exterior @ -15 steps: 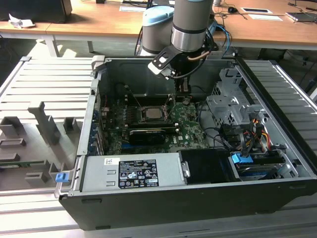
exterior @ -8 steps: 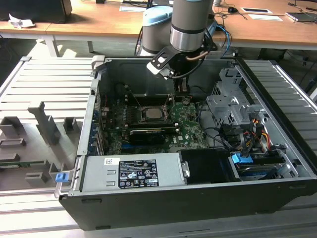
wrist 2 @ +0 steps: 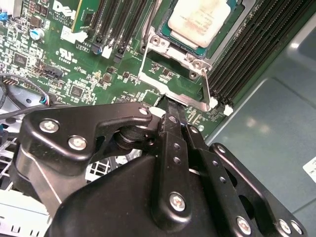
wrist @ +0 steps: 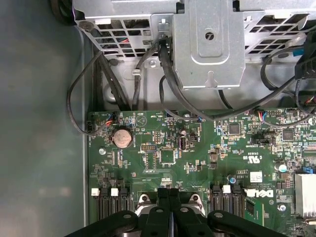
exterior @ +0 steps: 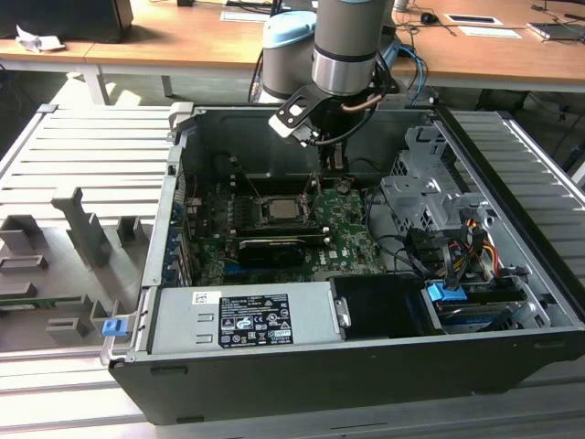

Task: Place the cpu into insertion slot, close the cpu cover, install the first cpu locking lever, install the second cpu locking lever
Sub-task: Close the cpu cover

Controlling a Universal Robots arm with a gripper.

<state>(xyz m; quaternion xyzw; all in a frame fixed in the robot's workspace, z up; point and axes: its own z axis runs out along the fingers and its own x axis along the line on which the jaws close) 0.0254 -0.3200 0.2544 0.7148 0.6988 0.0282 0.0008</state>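
Risk: cover slipping off the fingertips over a bare chip

Case wall (exterior: 274, 137) at the gripper's (exterior: 335, 176) 12 o'clock in the exterior view and the drive cage (exterior: 430, 197) at its 3 o'clock hem the arm in. Open room lies toward 7 o'clock, over the green board (exterior: 352, 233). There the insertion slot (exterior: 260, 208) holds the cpu (wrist 2: 200, 19), seated flat. Memory slots (wrist 2: 247, 54) run just beside the socket, so a sideways skid could rake them. The cpu cover (wrist 2: 190, 98) looks raised, not yet down. The gripper's fingers are pressed together, tips at the cover's free edge; whether thin metal is pinched between them I cannot tell. If the tips slide off, the plate could drop crooked or the fingers could strike the chip. The wire locking lever (wrist 2: 206, 84) beside the frame could snag.
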